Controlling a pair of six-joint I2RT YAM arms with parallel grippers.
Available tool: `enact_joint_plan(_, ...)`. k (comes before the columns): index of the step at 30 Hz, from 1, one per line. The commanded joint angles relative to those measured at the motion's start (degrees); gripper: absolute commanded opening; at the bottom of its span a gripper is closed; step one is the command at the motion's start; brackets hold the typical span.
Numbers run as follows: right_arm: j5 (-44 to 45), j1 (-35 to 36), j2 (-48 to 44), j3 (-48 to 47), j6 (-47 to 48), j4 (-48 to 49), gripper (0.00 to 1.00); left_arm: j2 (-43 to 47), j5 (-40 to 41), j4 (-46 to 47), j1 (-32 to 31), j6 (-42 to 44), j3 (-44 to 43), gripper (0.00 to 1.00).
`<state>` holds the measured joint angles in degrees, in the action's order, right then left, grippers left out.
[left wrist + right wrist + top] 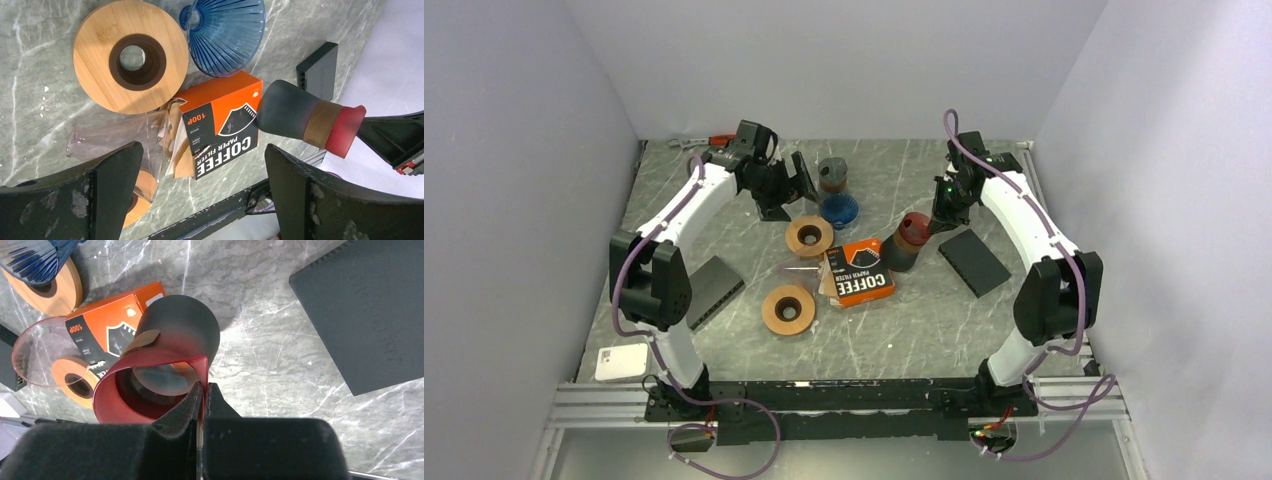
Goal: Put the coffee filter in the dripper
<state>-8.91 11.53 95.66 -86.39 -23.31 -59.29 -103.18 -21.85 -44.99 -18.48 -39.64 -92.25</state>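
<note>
An orange box [225,117] marked COFFEE PAPER FILTER lies mid-table, with brown coffee filters [182,160] poking out of its torn end. Just behind it sits a blue ribbed cone dripper [225,30]. A clear glass cone [107,142] lies on its side left of the box. My left gripper [202,150] hovers wide open behind and left of the box, holding nothing. A dark dripper with a red rim [185,320] stands tilted right of the box, and my right gripper [202,390] is shut on its red rim [150,385]. From above, the left gripper [799,180] is beside the blue dripper [839,209].
Two wooden rings [809,236] [788,309] lie left of the box [860,271]. Black slabs rest at the right [974,261] and left [714,290]. A grey-brown cup [831,172] stands at the back. A white box [621,361] sits near the left front edge.
</note>
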Motion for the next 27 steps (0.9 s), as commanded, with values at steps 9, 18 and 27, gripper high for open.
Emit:
enact_joint_plan(9, 6.3, 0.6, -11.9, 0.8, 0.6, 1.4, 0.00, 4.3, 0.5, -1.8, -0.2, 0.4, 4.0, 0.99)
enact_joint_plan(18, 4.1, 0.8, -8.7, 7.7, 1.7, 7.6, 0.00, 7.2, 4.0, -7.1, -0.2, 2.7, 5.7, 0.99)
enact_joint_plan(27, 8.6, 3.3, -6.1, 8.3, 5.3, 12.7, 0.05, 13.1, 5.1, -9.4, 0.2, 1.4, 12.4, 0.99)
